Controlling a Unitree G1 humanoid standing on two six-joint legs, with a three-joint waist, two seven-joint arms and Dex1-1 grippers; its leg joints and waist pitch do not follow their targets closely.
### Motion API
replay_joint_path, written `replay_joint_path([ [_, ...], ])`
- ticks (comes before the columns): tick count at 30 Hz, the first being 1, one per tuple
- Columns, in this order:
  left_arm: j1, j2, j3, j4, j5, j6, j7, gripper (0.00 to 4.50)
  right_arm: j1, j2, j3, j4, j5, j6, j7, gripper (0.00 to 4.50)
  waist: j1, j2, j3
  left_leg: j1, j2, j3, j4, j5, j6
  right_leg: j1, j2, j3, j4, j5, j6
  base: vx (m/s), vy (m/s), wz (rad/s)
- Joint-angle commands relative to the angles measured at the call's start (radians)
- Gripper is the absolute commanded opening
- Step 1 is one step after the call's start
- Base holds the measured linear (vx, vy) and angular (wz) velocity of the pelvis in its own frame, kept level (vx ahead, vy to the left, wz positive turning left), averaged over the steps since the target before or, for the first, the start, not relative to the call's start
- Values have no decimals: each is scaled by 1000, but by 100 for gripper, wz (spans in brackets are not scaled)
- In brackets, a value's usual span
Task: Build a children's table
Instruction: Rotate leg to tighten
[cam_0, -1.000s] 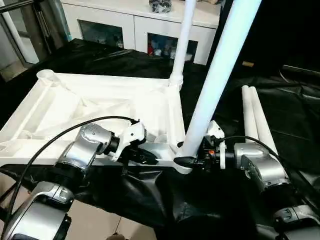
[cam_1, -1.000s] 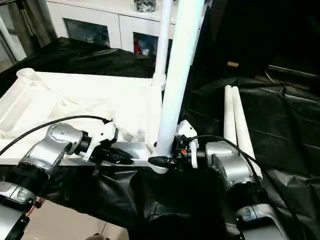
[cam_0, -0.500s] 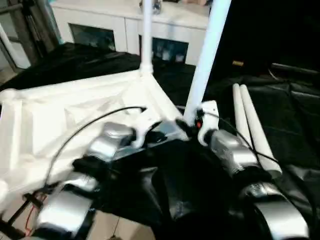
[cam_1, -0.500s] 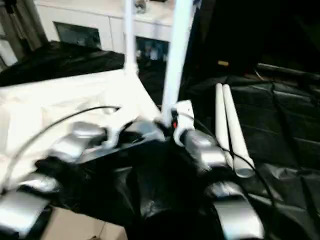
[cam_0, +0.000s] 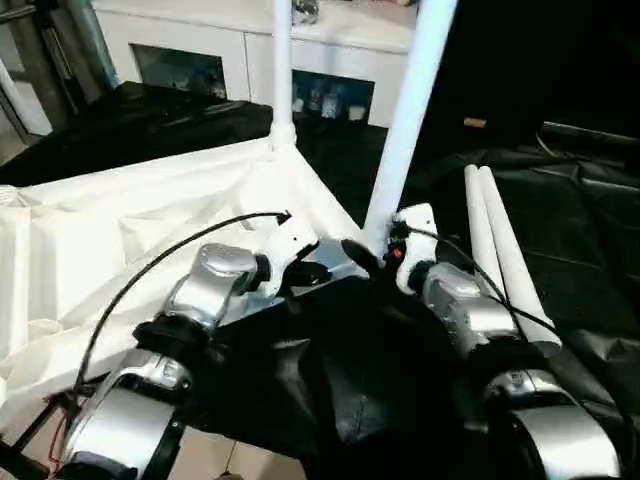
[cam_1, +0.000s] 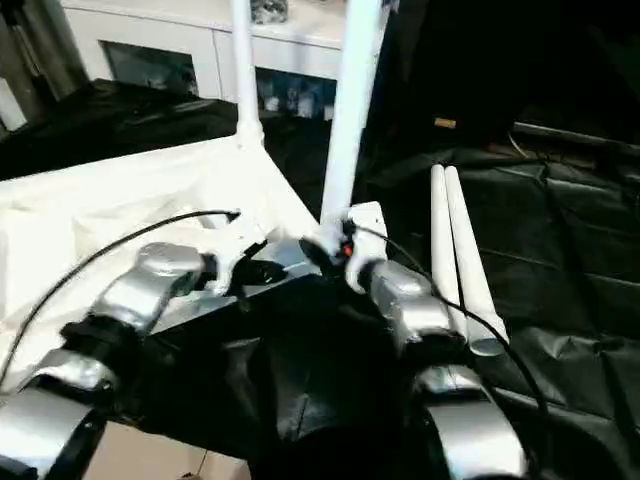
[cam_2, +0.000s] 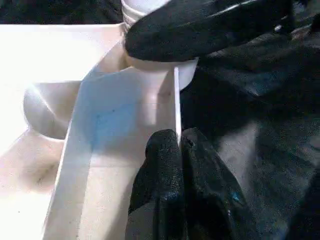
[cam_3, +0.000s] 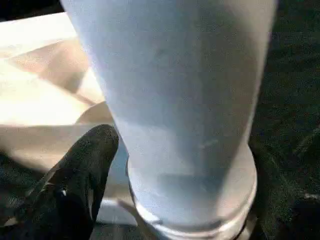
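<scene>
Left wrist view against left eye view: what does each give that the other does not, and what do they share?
Left wrist view: close up, the left gripper shut on the thin edge wall of the tabletop. Left eye view: two standing legs, two spare legs lying on the black cloth, a white cabinet. Shared: the tabletop and the near socket.

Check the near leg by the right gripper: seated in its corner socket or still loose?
In the socket. The near leg stands upright, its base inside the tabletop's rounded corner socket. Whether it is fully seated, cannot tell.
</scene>
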Motion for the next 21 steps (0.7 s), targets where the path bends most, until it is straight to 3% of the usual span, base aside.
replay_joint_path([
  [1,27,13,-36,-62,-61,-46,-141,0,51,-24,96,-86,28,31,253,392,6,-4,-60,-3,19,3,-59,-163,68,59,-68,38,-68,-116,-241,0,0,0],
  [3,32,21,-38,-68,-65,-47,-162,0,58,-35,102,-103,31,31,288,392,11,-2,-60,-2,21,5,-57,-165,79,58,-69,39,-67,-109,-246,0,0,0],
  [6,40,44,-44,-78,-66,-69,-205,0,79,-71,123,-148,32,38,377,392,14,-1,-58,0,24,6,-58,-171,65,55,-69,37,-67,-139,-248,0,0,0],
  [11,48,99,-55,-73,-65,-95,-303,0,137,-166,205,-268,41,85,577,392,34,-4,-58,2,25,9,-57,-157,70,53,-67,37,-67,-137,-234,0,0,0],
  [12,48,109,-56,-69,-63,-105,-319,0,148,-181,223,-284,34,90,605,361,38,-5,-58,2,26,9,-56,-157,69,53,-68,37,-65,-136,-234,0,0,0],
  [16,52,125,-58,-75,-67,-108,-345,0,171,-200,246,-325,28,113,645,328,41,-7,-56,3,25,8,-59,-176,51,50,-70,37,-69,-187,-223,0,0,0],
  [21,57,132,-57,-81,-68,-107,-355,0,185,-201,250,-349,32,132,655,302,41,-8,-57,2,25,7,-59,-166,45,50,-70,37,-67,-176,-221,0,0,0],
])
